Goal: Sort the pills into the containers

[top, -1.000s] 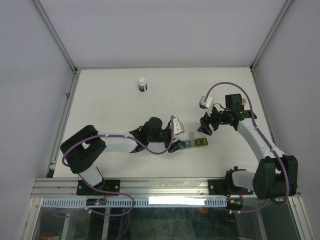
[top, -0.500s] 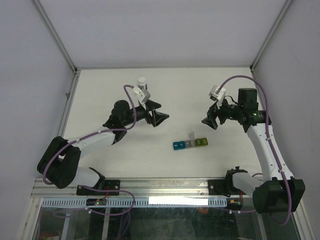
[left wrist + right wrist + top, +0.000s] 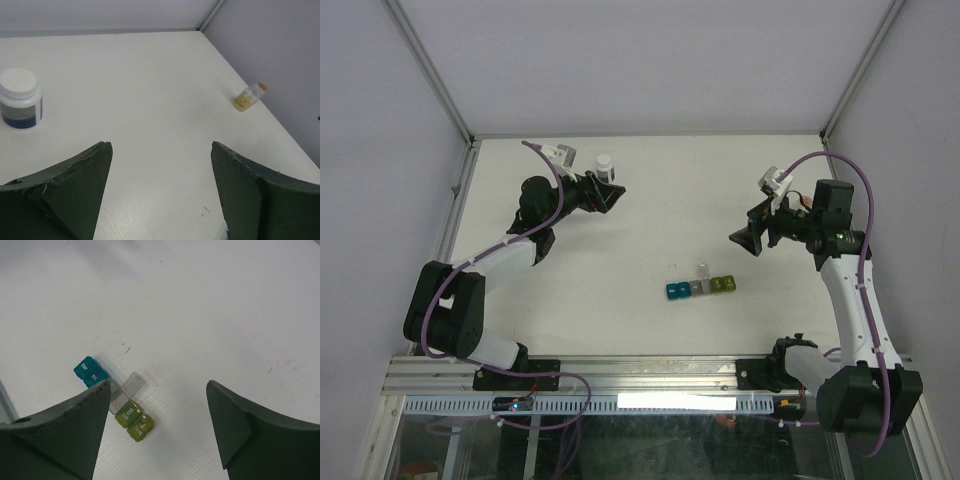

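jaws on both arms stand wide and empty. the left gripper [image 3: 616, 196] hovers just beside the white-capped bottle [image 3: 605, 166]; it should probably straddle the body below the cap, squarely, keeping the bottle upright. the containers [image 3: 700, 288] sit mid-table, well apart from the right gripper [image 3: 741, 240].

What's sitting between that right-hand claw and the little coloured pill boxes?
Nothing: only bare white table separates the right gripper from the containers, clearest in the top view.
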Available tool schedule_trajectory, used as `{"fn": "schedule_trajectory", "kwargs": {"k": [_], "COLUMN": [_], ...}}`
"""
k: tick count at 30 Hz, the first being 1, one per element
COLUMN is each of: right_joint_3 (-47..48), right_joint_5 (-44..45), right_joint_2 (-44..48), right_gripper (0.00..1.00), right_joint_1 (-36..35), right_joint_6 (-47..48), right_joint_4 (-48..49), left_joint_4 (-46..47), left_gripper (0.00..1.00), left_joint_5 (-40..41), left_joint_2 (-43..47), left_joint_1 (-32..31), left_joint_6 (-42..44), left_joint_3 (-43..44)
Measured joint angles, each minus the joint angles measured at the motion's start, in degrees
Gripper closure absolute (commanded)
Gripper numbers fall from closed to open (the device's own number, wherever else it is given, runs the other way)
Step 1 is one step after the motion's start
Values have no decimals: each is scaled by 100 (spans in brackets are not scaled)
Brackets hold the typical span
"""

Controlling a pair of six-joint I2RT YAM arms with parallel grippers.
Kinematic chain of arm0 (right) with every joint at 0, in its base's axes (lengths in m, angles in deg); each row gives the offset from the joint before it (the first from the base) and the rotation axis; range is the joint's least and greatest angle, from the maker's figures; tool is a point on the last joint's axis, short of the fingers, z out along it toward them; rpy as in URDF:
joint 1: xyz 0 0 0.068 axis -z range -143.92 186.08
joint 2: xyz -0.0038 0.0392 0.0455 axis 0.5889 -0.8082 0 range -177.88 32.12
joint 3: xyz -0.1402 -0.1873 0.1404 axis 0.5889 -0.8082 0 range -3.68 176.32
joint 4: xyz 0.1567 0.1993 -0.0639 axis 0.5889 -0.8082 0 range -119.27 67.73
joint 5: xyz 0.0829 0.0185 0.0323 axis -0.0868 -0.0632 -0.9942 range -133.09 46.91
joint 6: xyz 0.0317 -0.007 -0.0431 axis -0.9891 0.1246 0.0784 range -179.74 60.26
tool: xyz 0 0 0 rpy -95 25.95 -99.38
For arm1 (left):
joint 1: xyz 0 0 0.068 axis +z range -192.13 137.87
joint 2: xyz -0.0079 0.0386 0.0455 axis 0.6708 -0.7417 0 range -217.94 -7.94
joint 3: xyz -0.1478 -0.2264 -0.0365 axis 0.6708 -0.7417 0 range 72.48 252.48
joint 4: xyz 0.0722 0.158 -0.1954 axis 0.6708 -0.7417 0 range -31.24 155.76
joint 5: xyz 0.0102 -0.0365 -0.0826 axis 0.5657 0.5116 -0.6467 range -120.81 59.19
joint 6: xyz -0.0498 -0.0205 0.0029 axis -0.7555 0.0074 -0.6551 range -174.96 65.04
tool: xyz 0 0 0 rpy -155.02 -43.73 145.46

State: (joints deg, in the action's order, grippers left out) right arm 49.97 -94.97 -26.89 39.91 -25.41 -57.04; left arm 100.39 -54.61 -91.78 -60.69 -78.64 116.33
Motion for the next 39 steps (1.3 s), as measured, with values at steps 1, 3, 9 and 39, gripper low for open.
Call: {"fn": "schedule_trajectory", "kwargs": {"k": [1, 3, 9, 39], "right_joint_3": [2, 17, 179, 236], "right_joint_5": [17, 50, 166, -61], "right_joint_2": [-28, -127, -525, -901], "right_gripper": [19, 19, 19, 19], "right_joint_1": [2, 4, 7, 7], "right_joint_6": [-11, -26, -42, -11], "right_joint_4": [15, 24, 13, -39], "left_joint_4": [-50, -293, -1451, -4048], "left_gripper": [19, 19, 20, 69], "left_joint_5": [109, 393, 1705, 2162], "left_joint_2": [-72, -243, -1266, -4642], "left_joint_1": [35, 70, 105, 105], "left_joint_6": [24, 103, 649, 2168], "left_joint_3": [68, 302, 1814, 5519]}}
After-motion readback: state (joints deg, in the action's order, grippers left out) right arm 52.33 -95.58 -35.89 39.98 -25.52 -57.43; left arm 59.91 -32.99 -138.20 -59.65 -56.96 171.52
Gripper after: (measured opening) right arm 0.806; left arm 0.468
